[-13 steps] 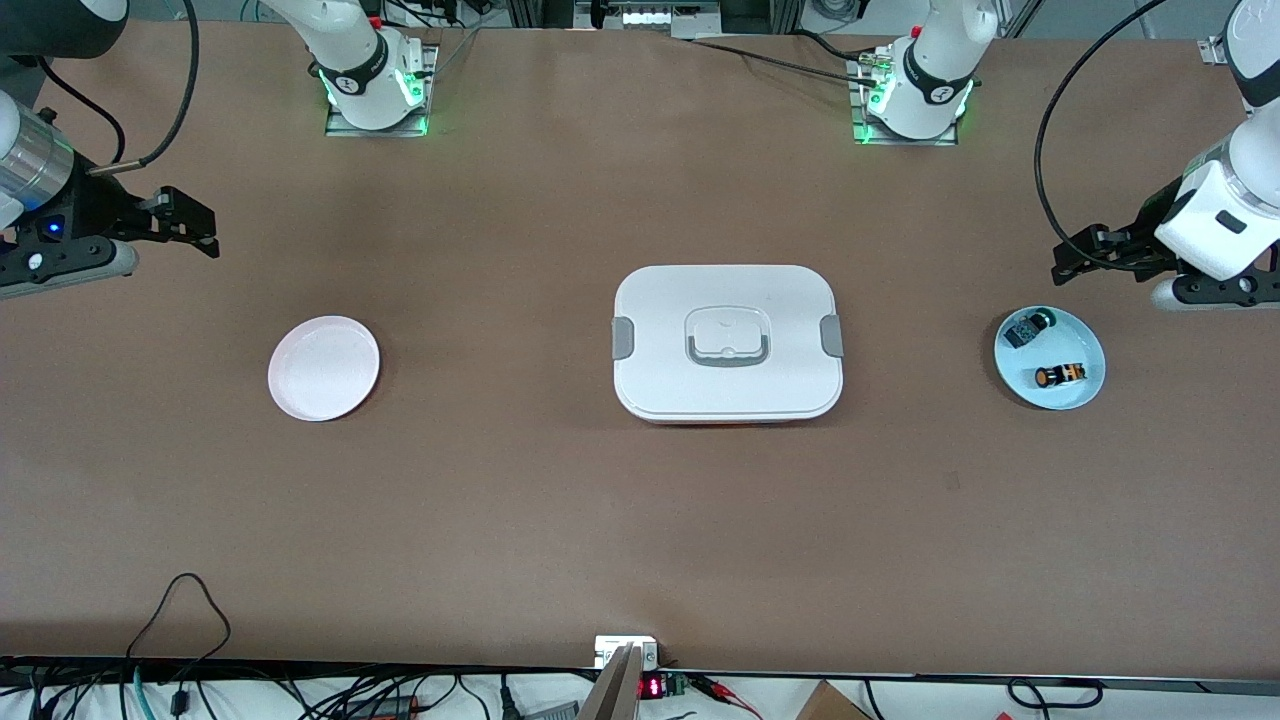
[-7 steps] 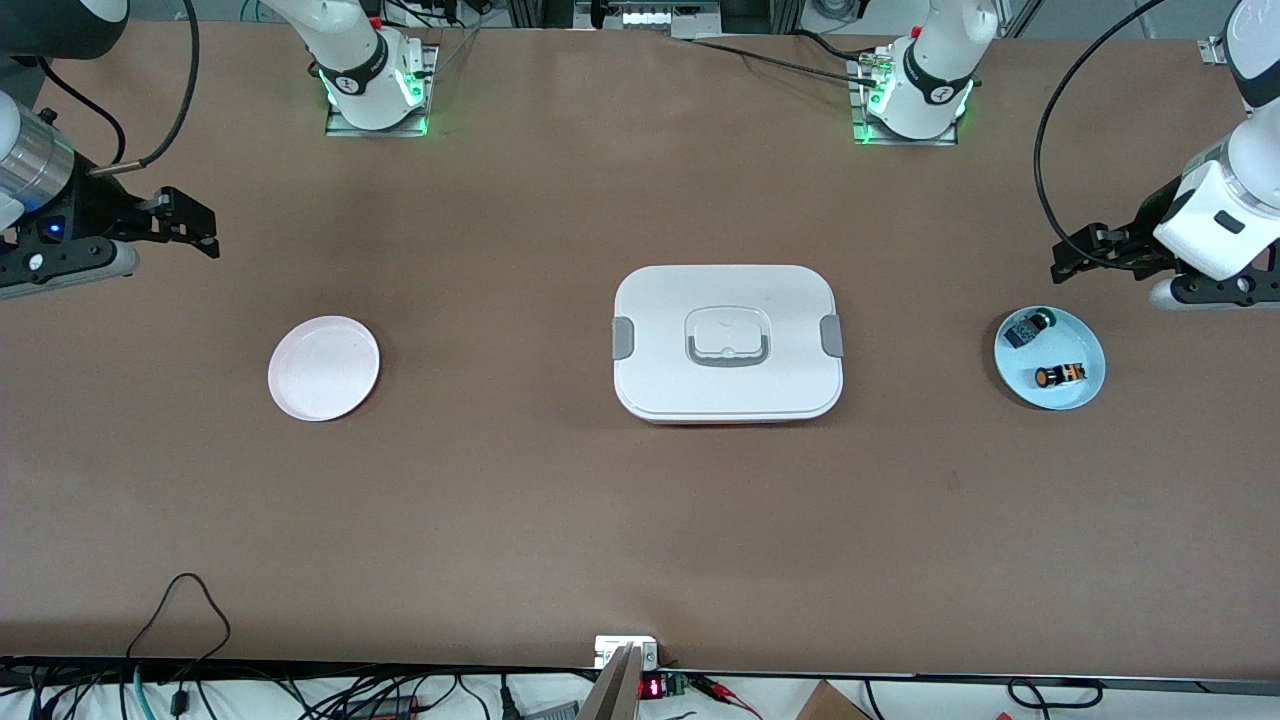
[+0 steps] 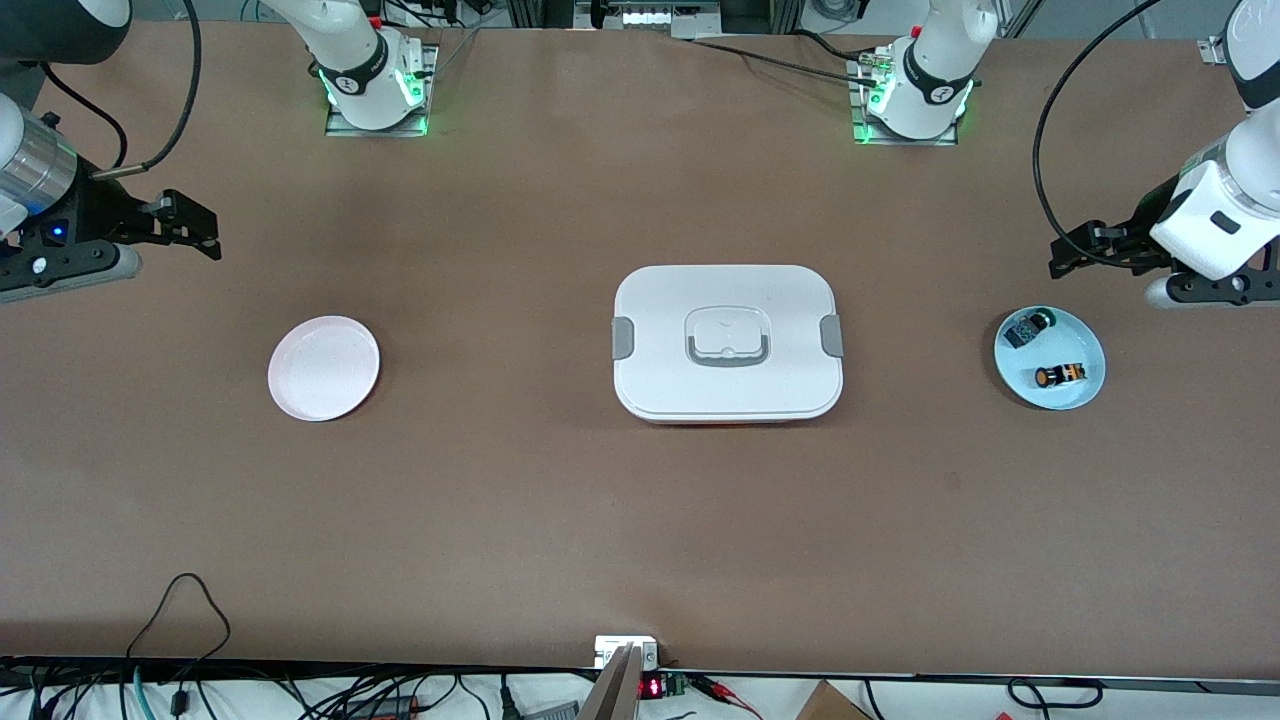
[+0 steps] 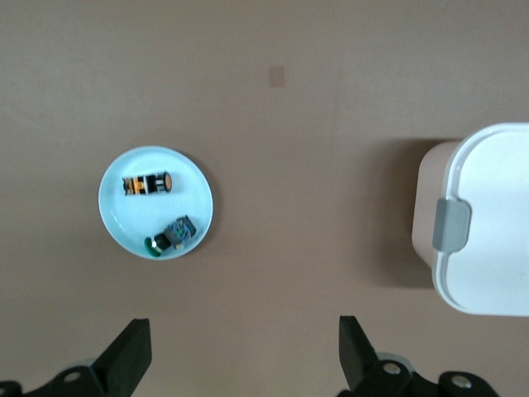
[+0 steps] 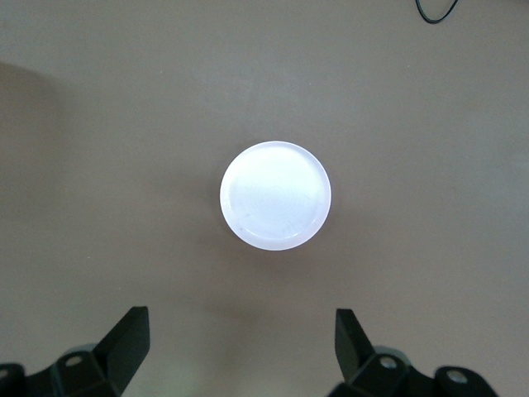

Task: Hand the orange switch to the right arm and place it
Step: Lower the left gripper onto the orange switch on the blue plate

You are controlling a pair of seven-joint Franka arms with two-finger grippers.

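Note:
The orange switch [image 3: 1060,375] lies on its side on a small light blue plate [image 3: 1088,348] toward the left arm's end of the table. The left wrist view shows the orange switch [image 4: 147,184] on that plate [image 4: 132,217] too. My left gripper [image 3: 1062,262] hangs open and empty over bare table beside the plate, and its jaws [image 4: 244,331] stand wide apart. My right gripper [image 3: 205,235] is open and empty over bare table at the right arm's end, beside a pale pink plate [image 3: 324,368]. The right wrist view shows the gripper [image 5: 240,322] with wide jaws and the plate [image 5: 275,195].
A black part with a green cap [image 3: 1028,327] shares the blue plate with the switch. A white lidded box [image 3: 727,343] with grey latches sits mid-table. A black cable loop [image 3: 185,600] lies at the table edge nearest the front camera.
The left gripper has drifted very slightly toward its base. Nothing on the table has moved.

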